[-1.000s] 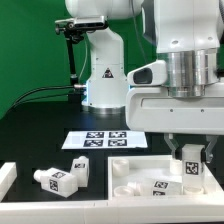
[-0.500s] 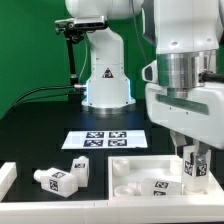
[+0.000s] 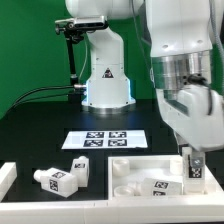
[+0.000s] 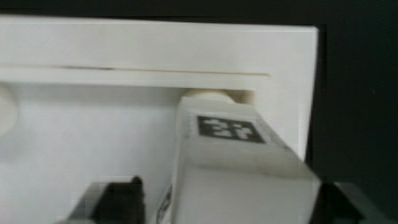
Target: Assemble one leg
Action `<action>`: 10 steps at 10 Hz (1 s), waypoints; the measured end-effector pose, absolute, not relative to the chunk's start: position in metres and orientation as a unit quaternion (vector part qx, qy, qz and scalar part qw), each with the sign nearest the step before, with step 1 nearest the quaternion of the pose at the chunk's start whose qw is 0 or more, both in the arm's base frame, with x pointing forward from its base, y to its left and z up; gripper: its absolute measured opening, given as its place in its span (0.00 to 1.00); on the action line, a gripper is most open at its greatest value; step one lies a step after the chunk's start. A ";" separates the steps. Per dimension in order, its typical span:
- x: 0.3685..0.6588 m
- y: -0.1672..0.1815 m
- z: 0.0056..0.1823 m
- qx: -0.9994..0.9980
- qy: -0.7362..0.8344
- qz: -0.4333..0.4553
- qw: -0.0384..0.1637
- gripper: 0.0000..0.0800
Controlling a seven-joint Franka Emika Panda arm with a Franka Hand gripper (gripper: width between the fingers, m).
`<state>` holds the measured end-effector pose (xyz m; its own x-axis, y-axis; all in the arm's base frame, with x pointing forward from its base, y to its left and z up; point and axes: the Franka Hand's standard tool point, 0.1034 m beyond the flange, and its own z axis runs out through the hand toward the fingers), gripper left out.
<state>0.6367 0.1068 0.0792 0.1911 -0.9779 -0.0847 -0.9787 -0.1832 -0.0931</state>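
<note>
My gripper (image 3: 192,170) is opening around a white leg (image 3: 194,164) with a black-and-white tag that stands upright over the far right corner of the large white tray-like piece (image 3: 128,160). In the wrist view the leg (image 4: 231,150) runs out from between the dark fingers (image 4: 121,203), and its tip meets the corner of the tray-like piece (image 4: 143,50). My gripper (image 4: 222,208) surrounds the leg's near end. Another leg (image 3: 158,186) lies inside the tray-like piece.
Two more tagged legs (image 3: 56,180) (image 3: 79,168) lie on the black table at the exterior view's left. The marker board (image 3: 105,139) lies behind the tray-like piece. My own arm's base (image 3: 105,75) stands at the back. A white rim (image 3: 6,176) is at the far left.
The wrist has turned. The loose legs have not moved.
</note>
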 end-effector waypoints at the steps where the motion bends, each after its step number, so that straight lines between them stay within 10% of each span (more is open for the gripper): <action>1: 0.639 0.108 0.081 -0.828 0.557 -0.002 0.064 0.65; 3: 0.633 0.121 0.080 -0.889 0.454 -0.004 0.061 0.80; 10: 0.639 0.111 0.075 -0.984 0.174 -0.028 0.029 0.81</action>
<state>0.6394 0.1113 0.0754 0.9376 -0.3447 0.0458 -0.3414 -0.9375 -0.0670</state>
